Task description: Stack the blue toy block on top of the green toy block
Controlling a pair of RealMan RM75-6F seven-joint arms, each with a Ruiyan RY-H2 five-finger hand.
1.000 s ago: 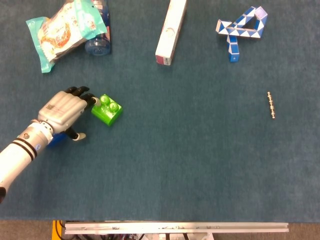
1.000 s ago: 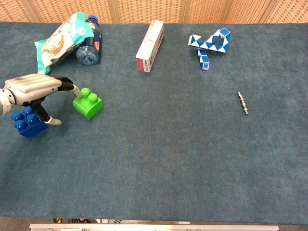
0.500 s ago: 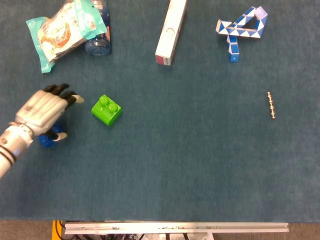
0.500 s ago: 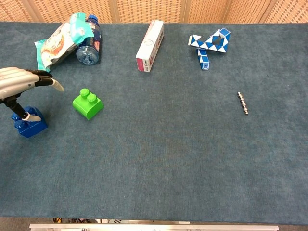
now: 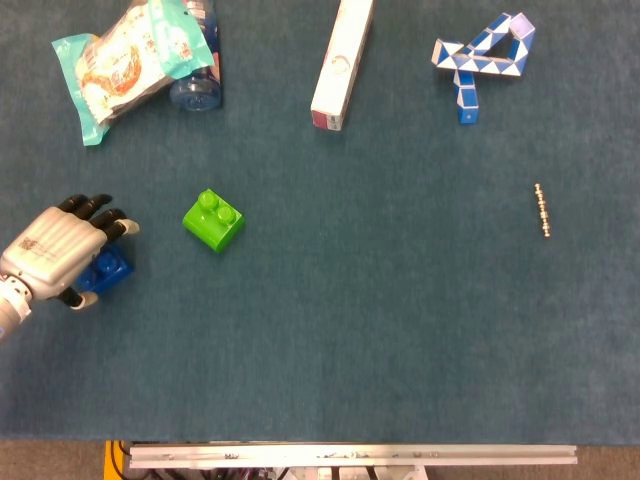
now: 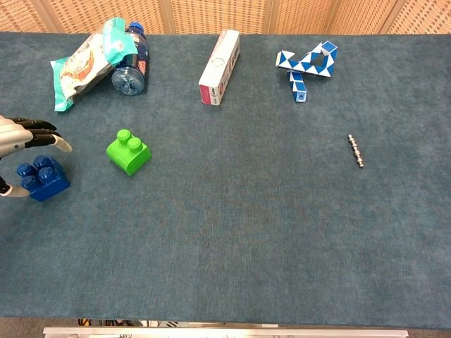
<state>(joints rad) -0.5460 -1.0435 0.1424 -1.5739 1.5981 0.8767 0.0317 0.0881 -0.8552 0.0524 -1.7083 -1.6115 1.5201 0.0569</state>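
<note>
The green toy block (image 5: 213, 219) (image 6: 129, 151) sits alone on the blue cloth, studs up. The blue toy block (image 5: 108, 270) (image 6: 44, 178) rests on the cloth to its left, near the table's left edge. My left hand (image 5: 55, 250) (image 6: 17, 137) hovers over the blue block's left side, its fingers spread above the block and its thumb low beside it. It grips nothing that I can see, and in the head view it covers part of the blue block. A clear gap separates it from the green block. My right hand shows in neither view.
A snack bag (image 5: 125, 60) leans on a blue bottle (image 5: 197, 85) at the far left. A long white box (image 5: 340, 65) lies at the far middle, a blue-and-white twist puzzle (image 5: 485, 55) at the far right, and a small bead chain (image 5: 543, 210) on the right.
My left hand has drawn back leftward from the green block, which it was touching, and now hangs over the blue block. Both blocks stay where they were.
</note>
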